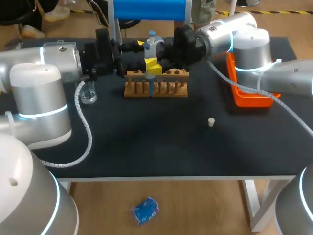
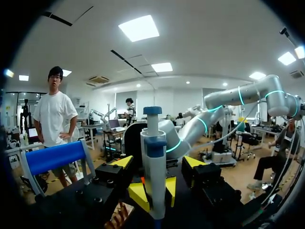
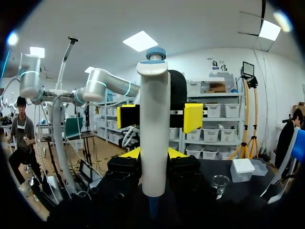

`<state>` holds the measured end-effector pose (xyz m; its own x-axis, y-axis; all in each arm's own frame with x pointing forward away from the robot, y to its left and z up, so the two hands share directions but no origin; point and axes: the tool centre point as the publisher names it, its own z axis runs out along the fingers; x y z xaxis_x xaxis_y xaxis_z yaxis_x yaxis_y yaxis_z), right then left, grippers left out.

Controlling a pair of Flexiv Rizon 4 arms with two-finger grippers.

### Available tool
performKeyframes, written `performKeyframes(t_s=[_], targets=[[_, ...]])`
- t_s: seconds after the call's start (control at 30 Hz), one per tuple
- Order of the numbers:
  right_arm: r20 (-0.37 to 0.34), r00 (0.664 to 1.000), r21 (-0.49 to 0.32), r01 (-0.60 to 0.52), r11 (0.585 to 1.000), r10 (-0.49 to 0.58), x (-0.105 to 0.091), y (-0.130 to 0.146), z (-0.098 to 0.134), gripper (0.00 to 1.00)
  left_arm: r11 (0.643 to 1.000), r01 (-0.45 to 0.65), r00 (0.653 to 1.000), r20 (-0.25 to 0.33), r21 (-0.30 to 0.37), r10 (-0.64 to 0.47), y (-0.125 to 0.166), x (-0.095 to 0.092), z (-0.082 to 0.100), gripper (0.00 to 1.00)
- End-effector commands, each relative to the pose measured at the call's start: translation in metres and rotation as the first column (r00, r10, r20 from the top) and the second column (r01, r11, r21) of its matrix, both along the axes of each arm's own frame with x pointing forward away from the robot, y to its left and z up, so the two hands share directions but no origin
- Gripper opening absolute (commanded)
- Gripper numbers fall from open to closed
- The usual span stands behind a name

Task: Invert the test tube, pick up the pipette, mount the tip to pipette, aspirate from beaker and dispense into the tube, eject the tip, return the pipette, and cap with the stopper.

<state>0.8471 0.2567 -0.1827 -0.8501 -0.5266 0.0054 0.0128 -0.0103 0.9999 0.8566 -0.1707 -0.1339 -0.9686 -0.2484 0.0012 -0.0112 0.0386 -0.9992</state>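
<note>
The white plastic pipette with a blue plunger knob (image 1: 152, 43) is upright in the air above the brown wooden test-tube rack (image 1: 168, 90), near the back of the black counter (image 1: 161, 147), between both arms. The left end effector (image 2: 154, 191) is closing on its lower barrel, with a yellow tip on either side. The right end effector (image 3: 155, 153) clamps it from the opposite direction. I judge the pipette light and rigid, but its smooth barrel looks slippery. The best hold is on the straight mid-body, below the knob and clear of the narrow nose. Squeezing higher risks pressing the plunger, and any tilt would spoil the aim at the rack. The clear glass beaker (image 1: 88, 94) is fragile and sits well apart on the left arm's side. The small cream stopper (image 1: 211, 122) lies alone toward the front. The pipette's nose is lost low in both wrist views, so I cannot tell whether a tip is mounted. The end effectors mask the tube in the rack.
</note>
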Motion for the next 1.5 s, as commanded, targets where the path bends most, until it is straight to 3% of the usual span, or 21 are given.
performKeyframes(t_s=[0.03, 0.53, 0.67, 0.7, 0.73, 0.77, 1.47, 1.5], targets=[[-0.001, 1.0, 0.0, -0.005, 1.0, 0.005, 0.0021, -0.0002, -0.0009, 0.0, 1.0, 0.0, 1.0, 0.0, -0.001, 0.0, -0.0018, 0.0017, -0.0012, 0.47], [-0.005, 1.0, 0.003, -0.009, 1.0, 0.009, 0.0029, -0.0006, -0.0014, 0.0, 1.0, 0.006, 1.0, -0.001, -0.005, -0.006, -0.0041, 0.0018, -0.0021, 0.41], [-0.006, 1.0, 0.004, -0.009, 1.0, 0.009, 0.0035, -0.0005, -0.0014, 0.0, 1.0, 0.003, 1.0, -0.001, -0.007, -0.003, -0.0035, 0.0023, -0.0021, 0.27], [-0.006, 1.0, 0.004, -0.009, 1.0, 0.009, 0.0036, -0.0005, -0.0014, 0.0, 1.0, 0.002, 1.0, -0.001, -0.008, -0.002, -0.0035, 0.0023, -0.0022, 0.2], [-0.006, 1.0, 0.004, -0.009, 1.0, 0.009, 0.0036, -0.0005, -0.0015, 0.0, 1.0, 0.002, 1.0, -0.002, -0.01, -0.002, -0.0035, 0.0024, -0.0023, 0.04], [-0.006, 1.0, 0.004, -0.009, 1.0, 0.009, 0.0037, -0.0004, -0.0015, 0.0, 1.0, 0.002, 1.0, -0.001, -0.011, -0.002, -0.0035, 0.0024, -0.0023, 0.0], [-0.014, 1.0, 0.004, -0.016, 1.0, 0.016, 0.0034, 0.0002, -0.0025, 0.0, 1.0, 0.022, 1.0, -0.006, -0.021, -0.022, -0.0057, 0.002, -0.0026, 0.0], [-0.015, 1.0, 0.005, -0.015, 1.0, 0.015, 0.0034, -0.0004, -0.0023, 0.41, 1.0, 0.023, 1.0, -0.006, -0.022, -0.023, -0.0056, 0.0018, -0.0024, 0.0]])
